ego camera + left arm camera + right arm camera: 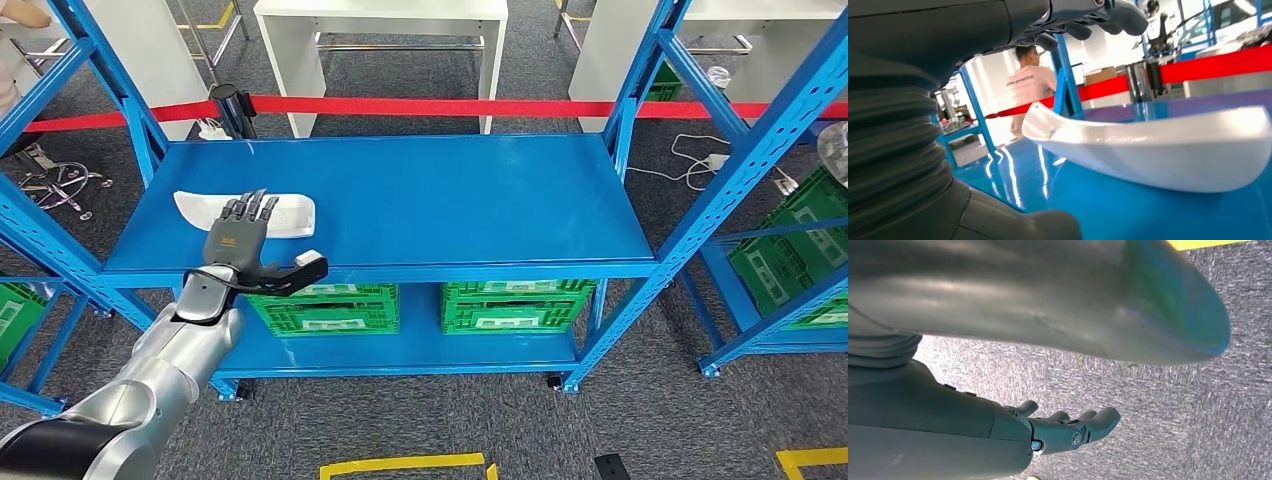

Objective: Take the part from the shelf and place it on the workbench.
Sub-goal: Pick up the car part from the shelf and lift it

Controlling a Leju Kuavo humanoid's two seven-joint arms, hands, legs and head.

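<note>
Just left of centre in the head view, the white part (pixel 262 214) lies flat on the blue shelf (pixel 450 200), toward its left end. Over the part's near edge hovers the left hand (pixel 245 245), fingers (pixel 250 210) spread, holding nothing. Lower left in its wrist view, the right hand (pixel 1068 427) hangs over grey carpet (pixel 1168 410), fingers loosely curled, empty.
</note>
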